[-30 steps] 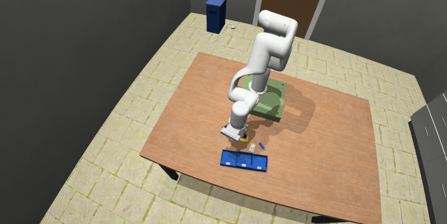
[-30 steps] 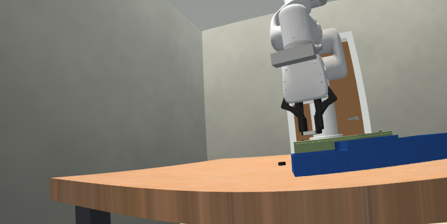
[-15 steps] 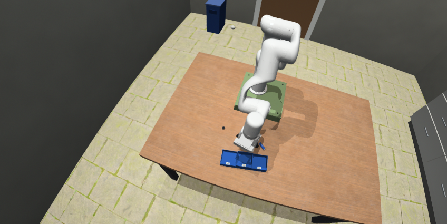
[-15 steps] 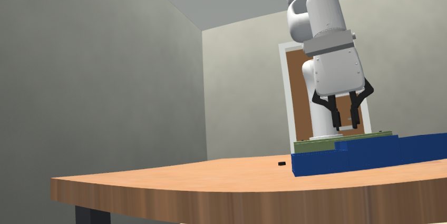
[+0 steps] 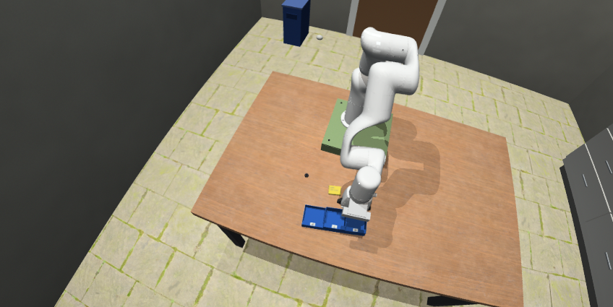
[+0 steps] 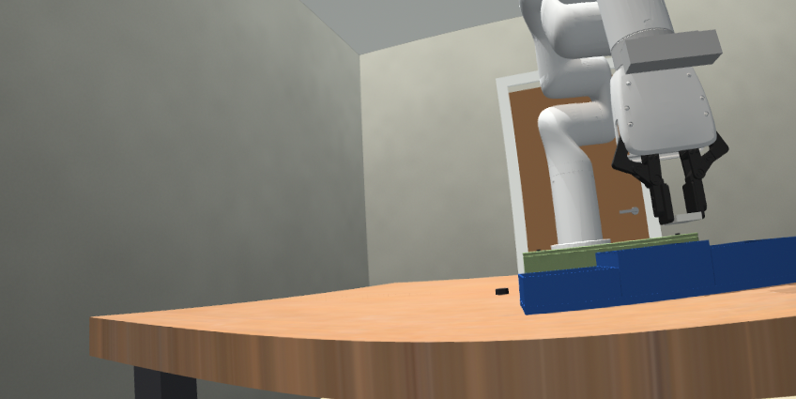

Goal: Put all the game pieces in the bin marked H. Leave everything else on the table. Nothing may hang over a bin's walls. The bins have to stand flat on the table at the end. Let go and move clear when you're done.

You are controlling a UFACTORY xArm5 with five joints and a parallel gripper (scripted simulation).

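Three blue bins (image 5: 333,219) stand in a row near the table's front edge; their label marks are too small to read. They also show in the exterior view (image 6: 659,274). My gripper (image 6: 681,210) hangs a little above the row, over the right-hand bin as the top view shows it (image 5: 355,217). It is shut on a small white piece (image 6: 684,218) at its fingertips. A small black piece (image 5: 306,175) lies on the table to the left of the arm, also in the exterior view (image 6: 501,291). A yellow card (image 5: 334,189) lies just behind the bins.
The arm stands on a green base plate (image 5: 356,131) in the middle of the table. The wrist hides the table just right of the yellow card. A blue box (image 5: 296,18) stands on the floor far behind.
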